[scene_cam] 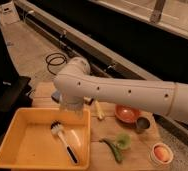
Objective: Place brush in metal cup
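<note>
Arm: your white arm (137,97) reaches in from the right across the wooden table (103,131), bends at a rounded joint, and turns down toward the near left.
Gripper: you will find the gripper (72,109) at the arm's lower end, just above the back rim of the yellow tub (17,147). You cannot tell how its jaws stand.
Brush: the brush (63,142) lies flat inside the yellow tub, white head toward the back and dark handle running to the front right. The gripper is near the head, but they do not touch.
Metal cup: the metal cup (143,124) stands upright on the table, just beside the orange bowl (126,113), well apart from the brush. You cannot see inside it.
Other containers: a small green cup (123,140) stands in front of the bowl, and a small dish (161,153) holding something orange sits at the near right corner.
</note>
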Action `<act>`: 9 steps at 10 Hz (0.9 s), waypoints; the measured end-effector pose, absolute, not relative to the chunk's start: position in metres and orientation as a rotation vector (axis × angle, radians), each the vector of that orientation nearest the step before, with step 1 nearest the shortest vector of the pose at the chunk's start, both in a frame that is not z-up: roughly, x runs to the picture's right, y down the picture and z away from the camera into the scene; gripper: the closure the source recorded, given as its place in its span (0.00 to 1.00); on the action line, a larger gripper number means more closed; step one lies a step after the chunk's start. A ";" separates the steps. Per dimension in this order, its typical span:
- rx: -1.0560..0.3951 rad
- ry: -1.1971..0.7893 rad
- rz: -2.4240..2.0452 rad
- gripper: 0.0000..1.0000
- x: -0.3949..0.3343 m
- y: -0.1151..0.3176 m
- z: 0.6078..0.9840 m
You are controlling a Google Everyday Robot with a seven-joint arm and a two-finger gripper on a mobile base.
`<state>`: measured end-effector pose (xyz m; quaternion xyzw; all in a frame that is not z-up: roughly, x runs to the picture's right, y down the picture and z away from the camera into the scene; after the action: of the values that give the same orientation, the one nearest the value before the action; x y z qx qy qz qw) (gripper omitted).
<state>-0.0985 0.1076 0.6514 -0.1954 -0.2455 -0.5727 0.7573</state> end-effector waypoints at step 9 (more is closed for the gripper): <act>-0.459 -0.677 -1.421 0.35 -0.140 0.177 0.717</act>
<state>-0.1403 0.1775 0.7169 -0.2046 -0.3017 -0.6336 0.6824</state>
